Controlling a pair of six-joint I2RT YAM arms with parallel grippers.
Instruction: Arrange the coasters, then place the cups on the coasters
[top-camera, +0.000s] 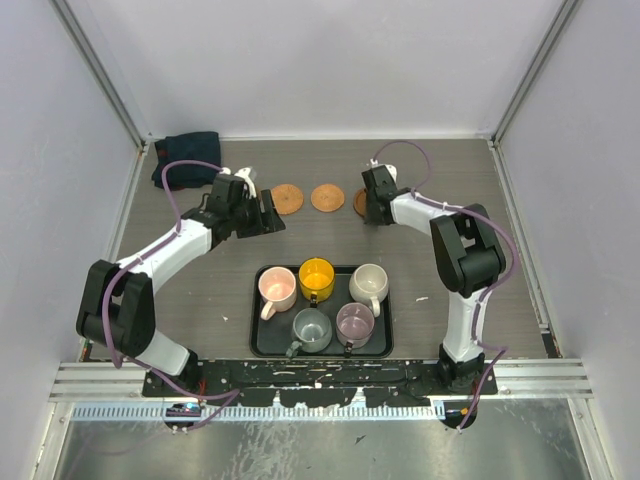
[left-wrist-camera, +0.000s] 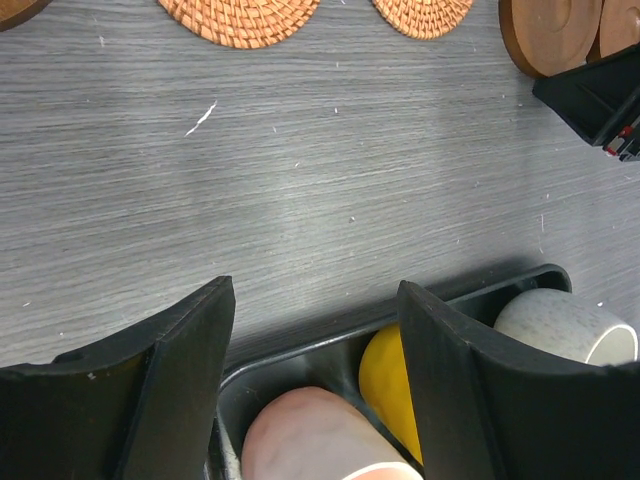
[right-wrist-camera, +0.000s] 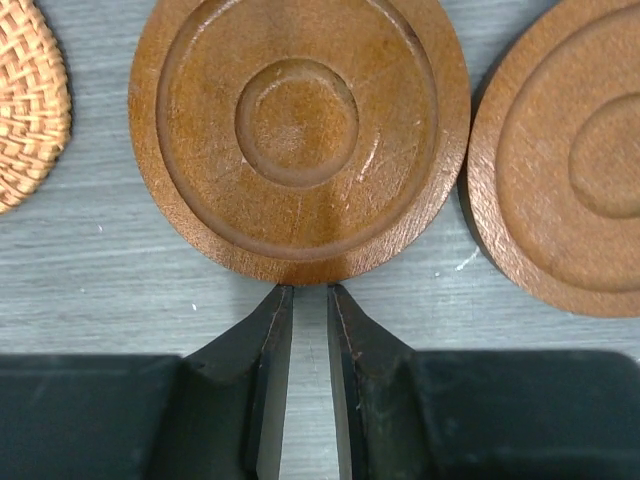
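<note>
Top external view: we see a black tray (top-camera: 268, 342) at the middle of the bench's (top-camera: 460, 170) near edge. It carries the pink cup (top-camera: 278, 288), yellow cup (top-camera: 316, 275), cream cup (top-camera: 368, 282), grey-teal cup (top-camera: 311, 327) and mauve cup (top-camera: 355, 320). Toward the far edge, a woven coaster (top-camera: 287, 198) and a second woven coaster (top-camera: 327, 198) lie side by side, apart.

Left wrist view: the left jaws stand wide apart over bare bench at the tray's far rim, holding nothing.

Right wrist view: the right jaws are nearly closed, with a thin strip of bench showing between them. Their tips sit at the rim of a wooden coaster (right-wrist-camera: 298, 140); we cannot tell whether they touch it. Another wooden disc (right-wrist-camera: 570, 160) lies just beside it.
</note>
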